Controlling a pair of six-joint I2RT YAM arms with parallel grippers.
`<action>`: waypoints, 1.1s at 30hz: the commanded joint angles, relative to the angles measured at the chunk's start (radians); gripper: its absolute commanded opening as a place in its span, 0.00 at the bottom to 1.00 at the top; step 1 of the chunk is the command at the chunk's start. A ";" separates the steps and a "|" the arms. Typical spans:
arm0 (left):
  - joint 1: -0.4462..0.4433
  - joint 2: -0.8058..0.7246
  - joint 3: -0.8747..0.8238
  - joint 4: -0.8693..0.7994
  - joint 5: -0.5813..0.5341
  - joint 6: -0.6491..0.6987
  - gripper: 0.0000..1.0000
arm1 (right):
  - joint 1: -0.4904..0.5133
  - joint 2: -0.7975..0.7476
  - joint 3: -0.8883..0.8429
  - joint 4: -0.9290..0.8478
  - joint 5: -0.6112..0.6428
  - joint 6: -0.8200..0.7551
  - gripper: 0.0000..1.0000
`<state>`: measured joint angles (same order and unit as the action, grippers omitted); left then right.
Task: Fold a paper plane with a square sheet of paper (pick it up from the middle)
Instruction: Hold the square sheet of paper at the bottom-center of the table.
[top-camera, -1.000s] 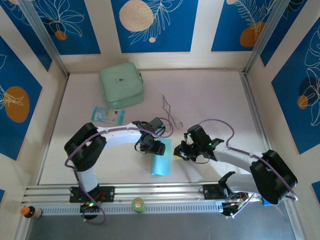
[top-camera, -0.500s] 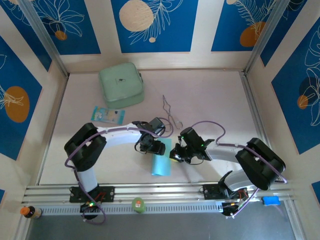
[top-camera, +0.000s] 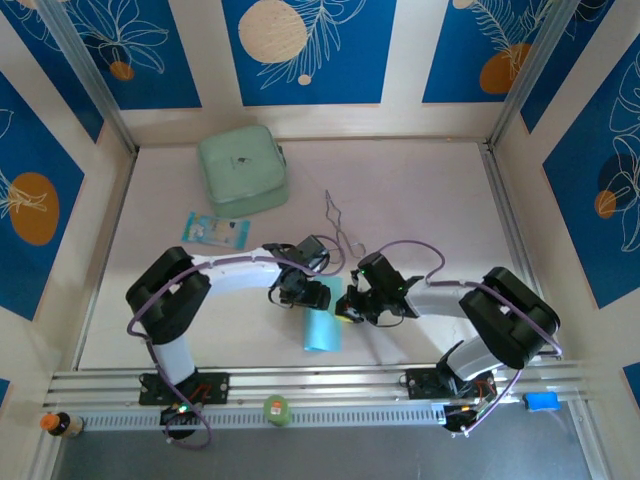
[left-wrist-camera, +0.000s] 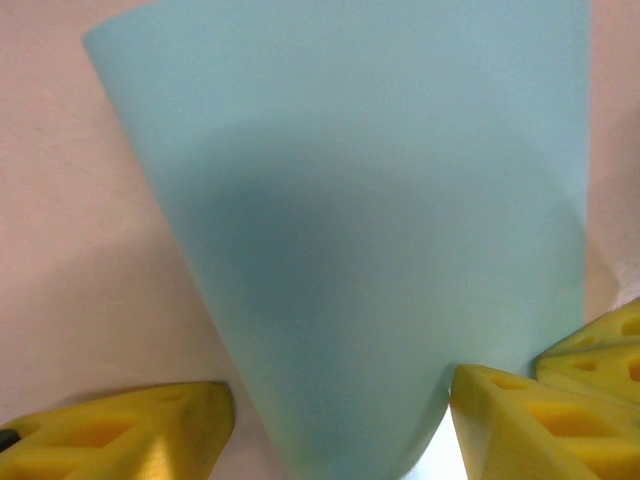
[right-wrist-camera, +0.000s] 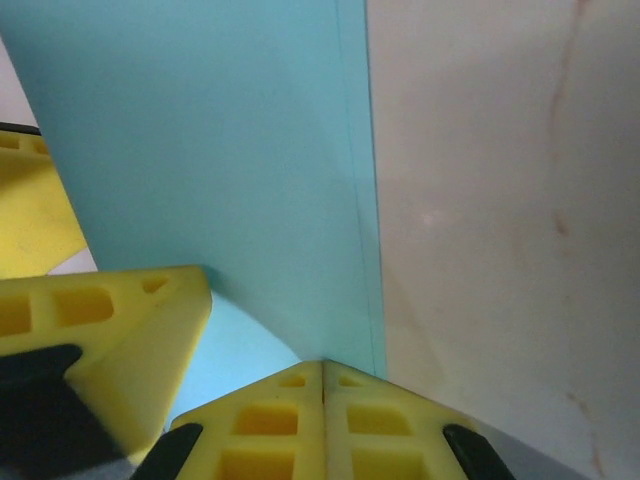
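**Table** (top-camera: 430, 200): work is confined to the near middle, between the two bases. This is judged to be so that both wrists can reach one sheet.

**Mint-green case** (top-camera: 243, 170): set at the far left, well apart from the work and not involved.

**Square sheet of paper** (top-camera: 322, 330): it lies on the table near the front edge. It is seen as a narrow cyan strip running near to far, so it is judged to be doubled over lengthwise. In the left wrist view one end bulges in a rounded loop and is not pressed flat.

**Metal tongs** (top-camera: 340, 225) and **printed packet** (top-camera: 215, 231): both lie apart from the paper.

**Left gripper** (left-wrist-camera: 340, 425): it is placed over the strip's far end. The jaws are held partly apart with the loop between the yellow fingers (left-wrist-camera: 130, 430), judged to steady the sheet. Whether the pads press on it cannot be made out.

**Right gripper** (right-wrist-camera: 323, 372): the jaws are fully closed, pads meeting, and the tip is set at the strip's layered right edge. This is judged to be for flattening the fold. Whether paper is pinched between the pads cannot be told.

**Hidden:** the strip's far end is partly covered in the top view, and most of its corners are cut off in both wrist views.
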<state>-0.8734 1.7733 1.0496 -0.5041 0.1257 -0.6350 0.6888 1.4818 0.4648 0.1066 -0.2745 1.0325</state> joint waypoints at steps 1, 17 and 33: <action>0.016 0.015 -0.045 0.074 -0.073 -0.022 0.66 | -0.027 0.034 0.009 -0.097 -0.008 -0.086 0.02; 0.027 -0.136 -0.205 0.332 0.136 -0.267 0.67 | -0.100 0.041 0.044 -0.153 -0.089 -0.211 0.02; 0.017 -0.140 -0.265 0.429 0.185 -0.314 0.48 | -0.100 0.040 0.018 -0.117 -0.074 -0.149 0.02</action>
<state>-0.8391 1.6314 0.8066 -0.1501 0.2317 -0.9318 0.5903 1.5028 0.5022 0.0036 -0.3561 0.8650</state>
